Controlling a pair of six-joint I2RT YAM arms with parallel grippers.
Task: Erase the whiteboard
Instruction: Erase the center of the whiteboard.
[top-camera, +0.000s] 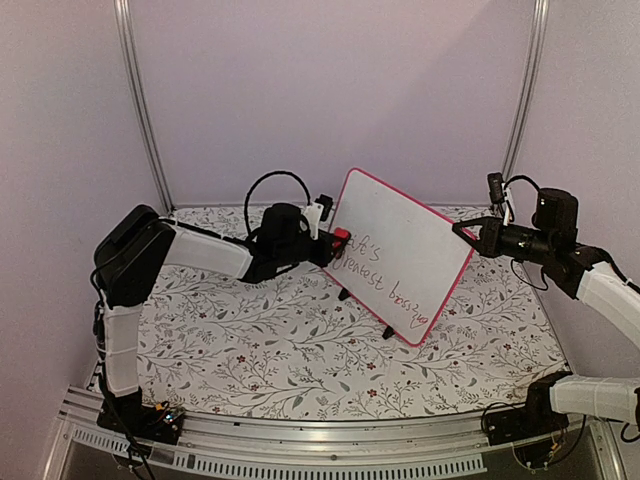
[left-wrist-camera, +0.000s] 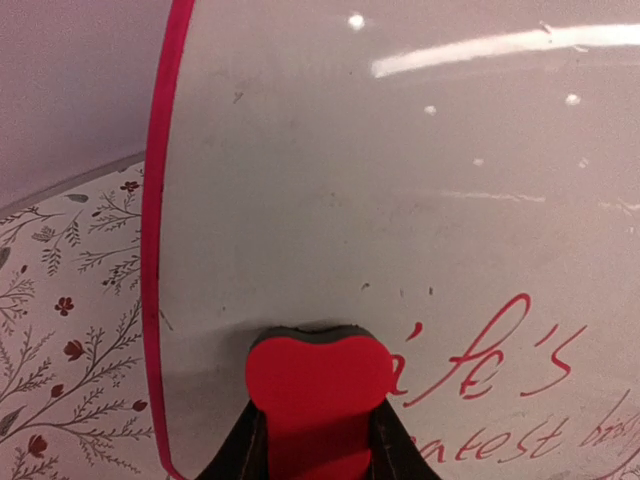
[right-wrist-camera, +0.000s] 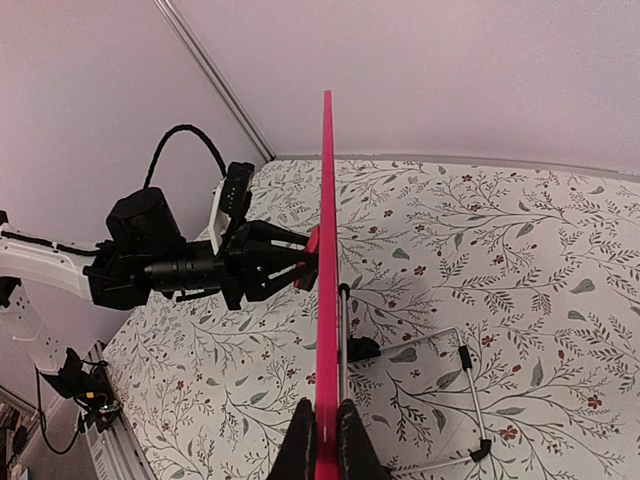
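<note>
Closest to me runs the aluminium rail (top-camera: 330, 440) where both arms are bolted down, and beyond it spreads the floral tablecloth (top-camera: 260, 350), pale with small red blossoms and grey sprigs.

Out on the middle of that cloth stands the whiteboard (top-camera: 400, 230), propped on two small black feet (top-camera: 344, 294). It is turned at an angle, so its near corner points down toward the right arm's base and its far corner rises toward the back. From the right wrist camera it shows edge-on as a thin pink-red line (right-wrist-camera: 326, 250), with a bent wire prop (right-wrist-camera: 463, 356) resting on the cloth behind it. Red handwriting (top-camera: 385, 285) crosses the lower half of the face and ends in a little heart; the upper half is bare white.

The left gripper (top-camera: 332, 243) reaches in from the left with its jaws closed tight on a red eraser (left-wrist-camera: 318, 385). The eraser's dark felt side is against the board near the left frame, just beside the first letters of the writing (left-wrist-camera: 490, 370). A black cable (top-camera: 275, 180) loops up above that wrist.

On the far side, the right gripper (top-camera: 462, 230) comes in level and pinches the board's right-hand frame. The two fingers (right-wrist-camera: 300, 445) are shut on either side of the red rim, holding the board upright.

Behind everything is the plain lilac back wall (top-camera: 330, 90).
</note>
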